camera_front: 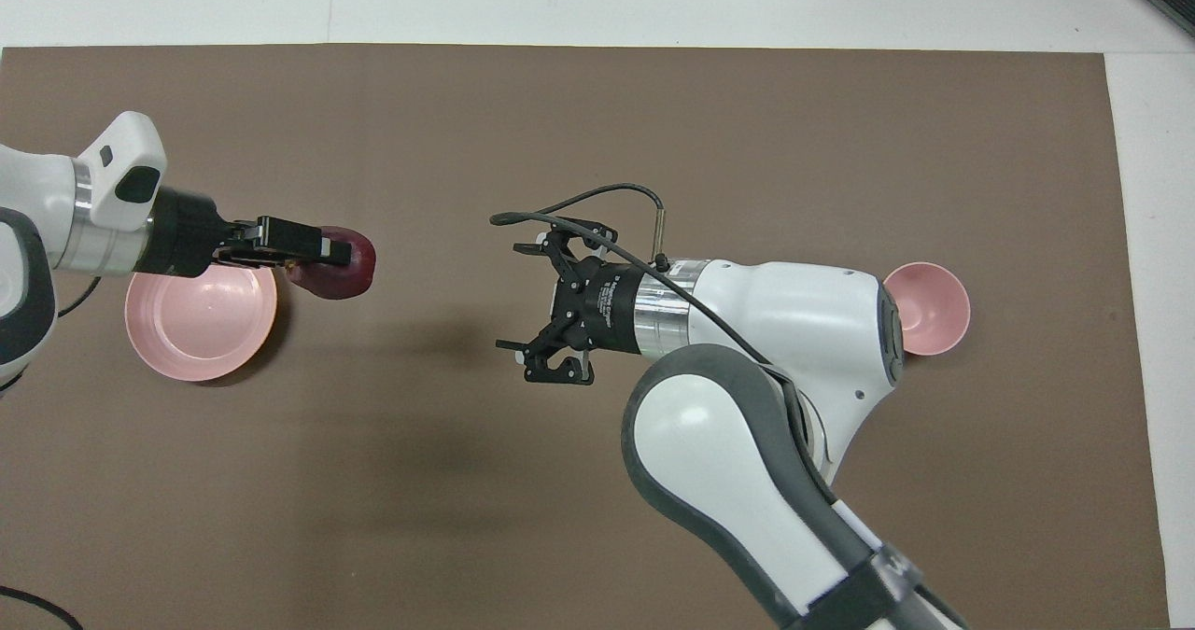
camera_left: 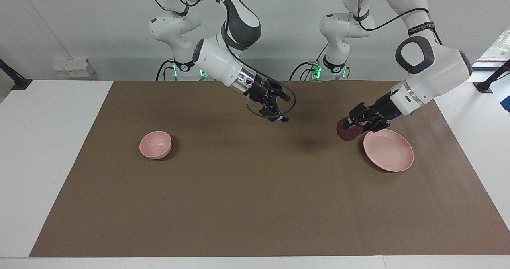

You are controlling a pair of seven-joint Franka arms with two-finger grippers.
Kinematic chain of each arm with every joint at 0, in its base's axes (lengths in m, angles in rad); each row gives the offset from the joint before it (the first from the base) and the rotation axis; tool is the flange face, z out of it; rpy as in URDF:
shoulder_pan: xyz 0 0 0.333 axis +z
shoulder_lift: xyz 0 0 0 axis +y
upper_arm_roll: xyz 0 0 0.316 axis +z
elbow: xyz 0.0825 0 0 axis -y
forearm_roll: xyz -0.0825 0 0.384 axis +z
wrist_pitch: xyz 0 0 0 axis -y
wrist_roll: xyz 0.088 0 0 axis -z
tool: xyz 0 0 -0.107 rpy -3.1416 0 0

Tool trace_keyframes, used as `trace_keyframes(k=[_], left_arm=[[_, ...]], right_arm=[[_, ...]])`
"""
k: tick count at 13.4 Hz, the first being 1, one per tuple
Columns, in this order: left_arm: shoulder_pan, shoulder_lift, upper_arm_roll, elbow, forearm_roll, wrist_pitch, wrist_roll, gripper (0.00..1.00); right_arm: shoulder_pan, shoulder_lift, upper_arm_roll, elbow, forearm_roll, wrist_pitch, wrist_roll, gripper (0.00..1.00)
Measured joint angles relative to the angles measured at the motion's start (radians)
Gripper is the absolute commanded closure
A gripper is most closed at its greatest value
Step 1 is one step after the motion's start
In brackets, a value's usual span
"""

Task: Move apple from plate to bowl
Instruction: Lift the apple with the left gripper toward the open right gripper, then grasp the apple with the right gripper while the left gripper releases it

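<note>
Two grippers face each other over mid-table: the left gripper point(camera_left: 351, 126) clamps the apple point(camera_left: 348, 131) beside the plate point(camera_left: 392, 156), the right gripper point(camera_left: 279, 107) gapes empty between it and the bowl point(camera_left: 155, 144).

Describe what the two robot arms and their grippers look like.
Both arms are glossy white with dark grey joint covers. Each ends in a silver wrist ring and a black two-finger linkage gripper: left gripper, right gripper. A black cable loops by the right wrist; another runs along the left arm.

Brown mat point(camera_left: 255, 205) over a white table point(camera_left: 44, 149); pale box point(camera_left: 71, 67) at the wall.
</note>
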Motion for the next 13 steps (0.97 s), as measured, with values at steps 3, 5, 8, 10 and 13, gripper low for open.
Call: trace_keyframes(k=[3,5,8,10,13], left_arm=[[0.0,0.0,-0.021,0.001,-0.154,-0.028,-0.037,1.0],[0.0,0.0,-0.035,0.002,-0.212,-0.031,-0.061,1.0],[0.0,0.0,-0.056,0.003,-0.235,-0.041,-0.076,1.0],[0.0,-0.002,-0.075,0.005,-0.237,-0.047,-0.087,1.0],[-0.001,-0.009,-0.093,0.009,-0.238,-0.065,-0.121,1.0]], right_arm=[[0.042,0.027,0.0,0.008,0.018,0.075,0.0,0.0],[0.065,0.042,0.001,0.022,0.032,0.101,0.0,0.0],[0.068,0.047,0.001,0.036,0.035,0.102,0.0,0.0],[0.072,0.05,0.001,0.054,0.036,0.102,0.0,0.0],[0.075,0.067,-0.001,0.089,0.036,0.107,0.007,0.0]])
